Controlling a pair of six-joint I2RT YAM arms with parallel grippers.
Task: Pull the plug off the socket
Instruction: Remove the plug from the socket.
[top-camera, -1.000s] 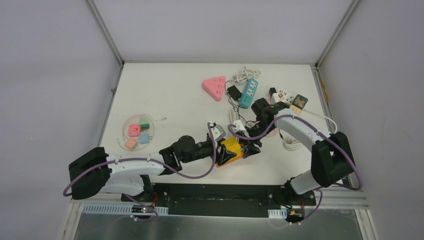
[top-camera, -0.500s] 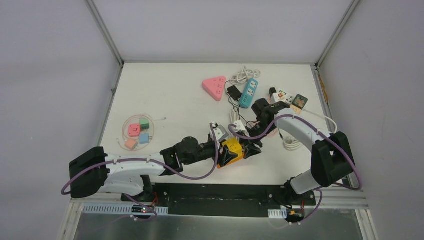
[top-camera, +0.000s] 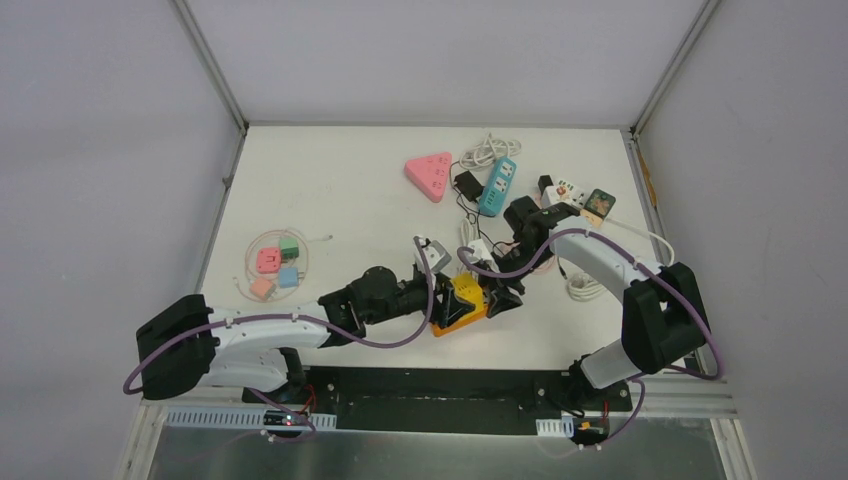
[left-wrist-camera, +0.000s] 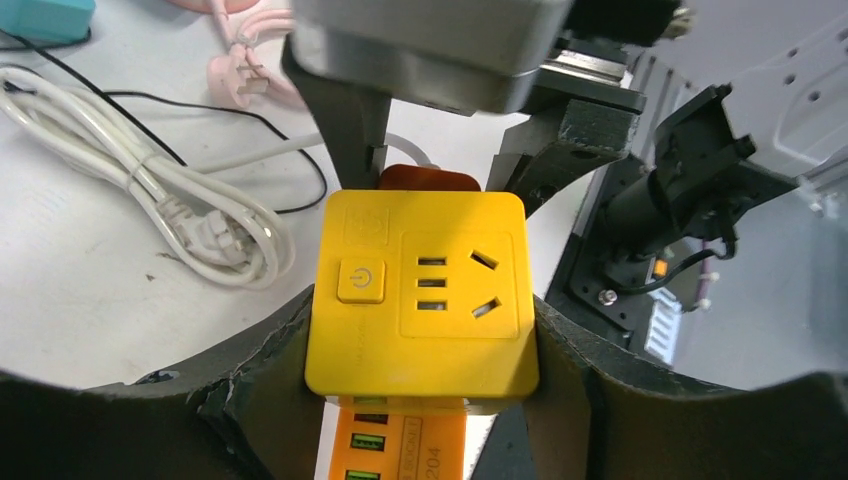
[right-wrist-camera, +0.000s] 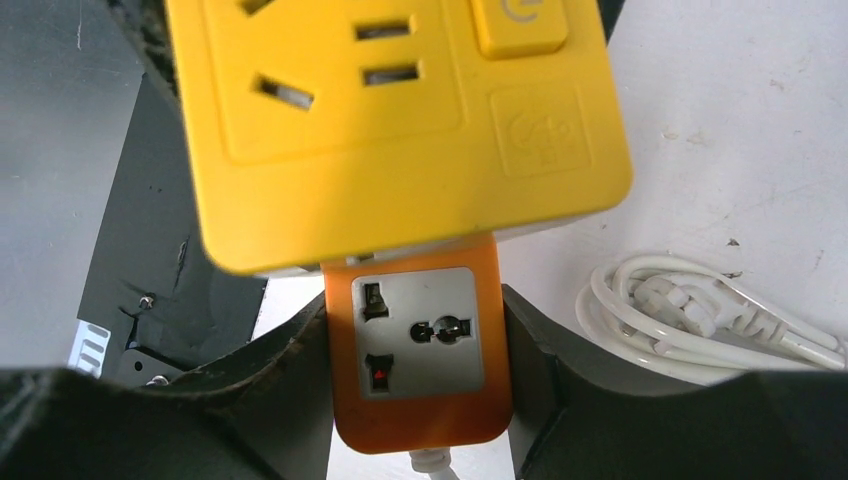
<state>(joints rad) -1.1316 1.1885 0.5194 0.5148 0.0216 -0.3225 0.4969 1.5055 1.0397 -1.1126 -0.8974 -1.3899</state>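
**Plug and socket, held between two arms.** The left gripper (left-wrist-camera: 420, 345) grasps the one yellow plug (left-wrist-camera: 420, 295). The right gripper (right-wrist-camera: 425, 390) grasps the one orange socket (right-wrist-camera: 425, 350), with the plug seated in its side. The pair sits centrally near the table's (top-camera: 330, 200) front edge, its long axis running between the grippers. Since a second ago the left arm has shifted slightly, and the plug remains seated.

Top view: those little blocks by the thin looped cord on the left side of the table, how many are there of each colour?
pink block: 1
green block: 1
blue block: 1
orange block: 1
Total: 4
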